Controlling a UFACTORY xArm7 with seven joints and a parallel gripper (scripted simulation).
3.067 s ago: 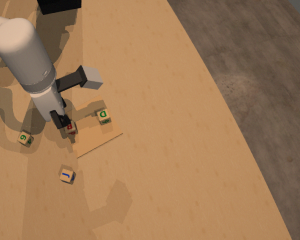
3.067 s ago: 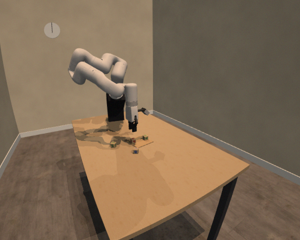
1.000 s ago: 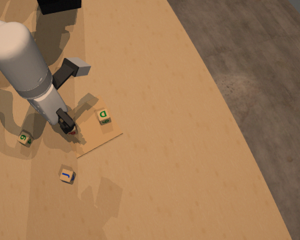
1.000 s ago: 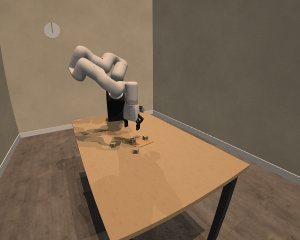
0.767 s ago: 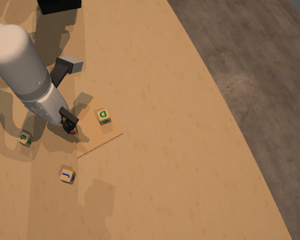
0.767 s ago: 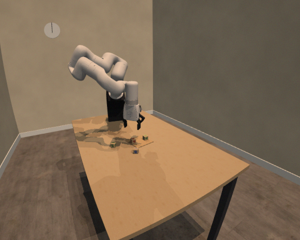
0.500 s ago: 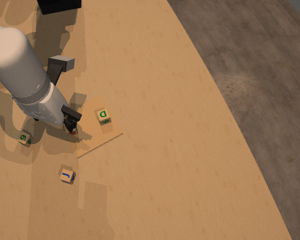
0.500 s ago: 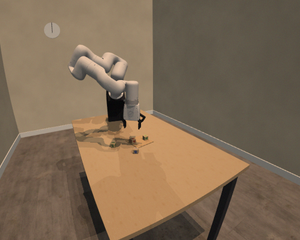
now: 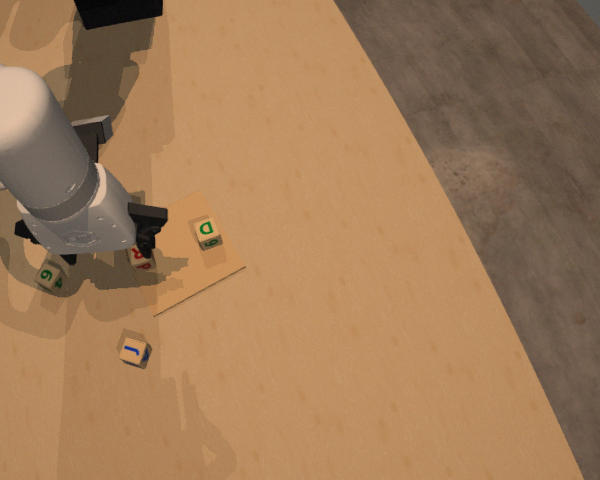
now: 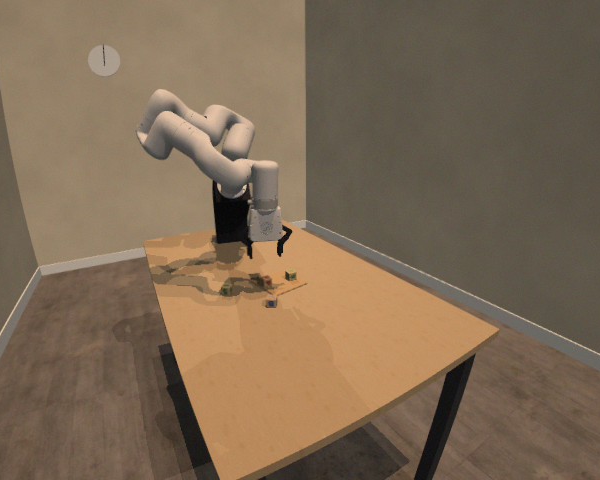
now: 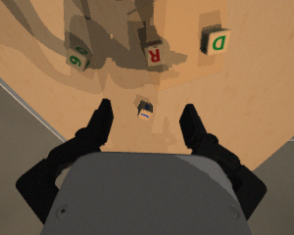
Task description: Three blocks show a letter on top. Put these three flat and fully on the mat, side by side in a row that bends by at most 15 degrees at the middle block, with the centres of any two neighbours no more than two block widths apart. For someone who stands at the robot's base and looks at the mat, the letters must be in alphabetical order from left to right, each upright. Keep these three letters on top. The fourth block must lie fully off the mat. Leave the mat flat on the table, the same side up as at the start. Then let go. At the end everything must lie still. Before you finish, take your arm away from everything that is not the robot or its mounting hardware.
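Note:
The mat (image 9: 184, 214) (image 10: 285, 287) (image 11: 186, 24) lies flat. The green D block (image 9: 207, 232) (image 10: 290, 275) (image 11: 218, 42) lies on it, letter up. The red R block (image 9: 144, 264) (image 10: 266, 281) (image 11: 154, 55) lies at the mat's left edge in the top view, partly hidden by a finger; whether it is fully on I cannot tell. In the wrist view, D and R appear upright. The blue J block (image 9: 134, 351) (image 10: 271, 301) (image 11: 145, 112) and the green 6 block (image 9: 48, 276) (image 10: 226, 289) (image 11: 77, 60) lie off the mat. My gripper (image 9: 108, 255) (image 10: 264, 255) (image 11: 147, 110) is open and empty, above the blocks.
The wooden table (image 9: 310, 310) (image 10: 300, 372) carries everything, and its straight edge shows at the right in the top view. The black base stand (image 9: 119, 12) (image 10: 231, 217) stands at the far end. Arm shadows cross the 6 block, the R block and part of the mat.

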